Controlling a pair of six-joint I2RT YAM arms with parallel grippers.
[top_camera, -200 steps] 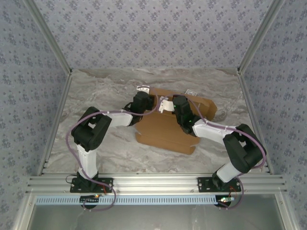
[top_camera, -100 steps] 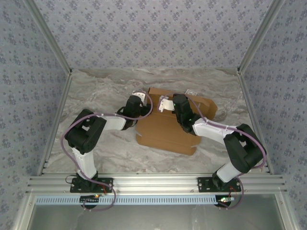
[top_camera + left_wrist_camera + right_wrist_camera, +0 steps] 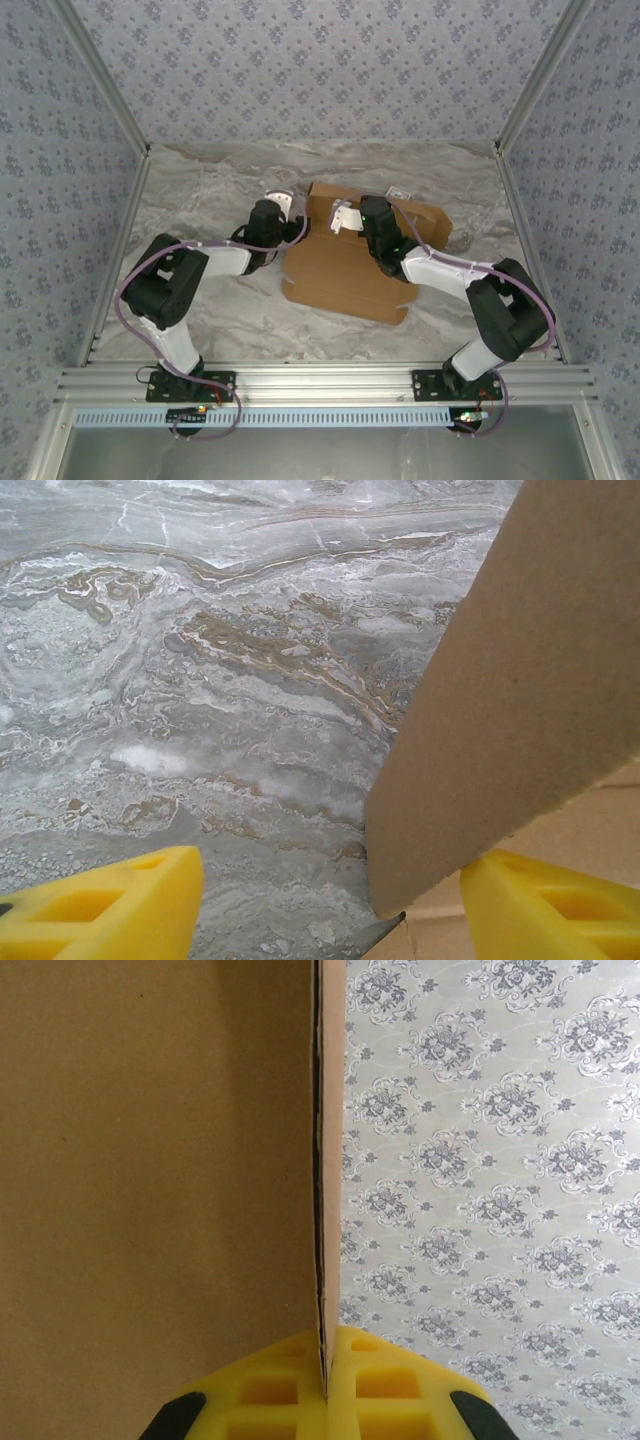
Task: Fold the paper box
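When this frame was grabbed, your plain brown cardboard paper box (image 3: pixel 345 275) sat roughly mid-table on the grey marble-look table top (image 3: pixel 200 190), between the 2 arms. Its far side looked raised behind a flat near panel.

Your right gripper (image 3: pixel 325 1395) had its 2 yellow foam pads (image 3: pixel 270 1400) pressed together on the thin edge of an upright cardboard panel (image 3: pixel 150 1160), so it was clamped on the paper box. Past that edge its camera saw the blue-grey floral wallpaper (image 3: pixel 480 1160).

Your left gripper (image 3: pixel 330 920) was at the box's left side, low over the table, with its 2 yellow fingers (image 3: pixel 100 910) spread well apart. A raised cardboard flap (image 3: pixel 520 660) leaned in between them, close to the right-hand finger, but I couldn't tell if it touched that finger. Either way, the jaws weren't closed on it.

From above, a small white card (image 3: pixel 400 192) lay on the table just past the box's far edge.
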